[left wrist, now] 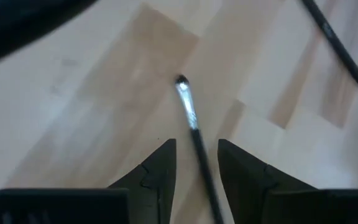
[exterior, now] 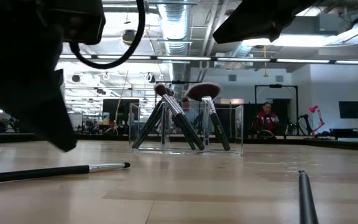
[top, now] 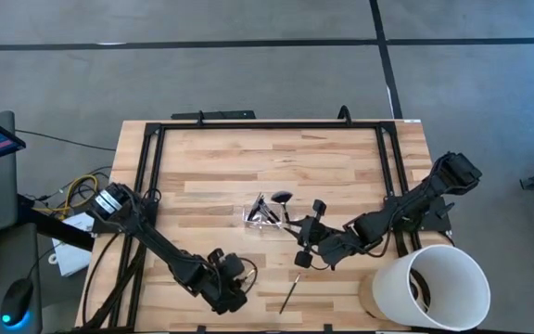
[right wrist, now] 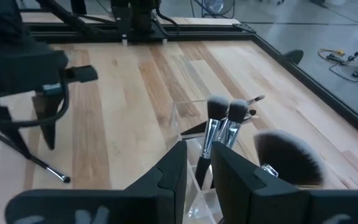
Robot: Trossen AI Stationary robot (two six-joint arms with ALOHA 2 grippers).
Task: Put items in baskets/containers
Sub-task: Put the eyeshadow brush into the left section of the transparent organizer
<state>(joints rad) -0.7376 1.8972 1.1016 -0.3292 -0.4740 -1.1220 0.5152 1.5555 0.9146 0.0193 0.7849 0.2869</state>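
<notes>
A thin dark-handled brush with a silver ferrule lies flat on the wooden table. My left gripper hangs open just above it, near the table's front, one finger on either side of the handle; no touch shows. In the low view the same brush lies under the dark left hand. A second brush lies near the front edge. The clear tray at mid-table holds several brushes leaning on its walls, heads up. My right gripper hovers right of the tray, fingers slightly apart, with nothing between them.
A large white bucket stands at the front right corner. A black metal frame runs along the table's far and side edges. A brush lies between the tray and the front edge. A person sits in the room behind.
</notes>
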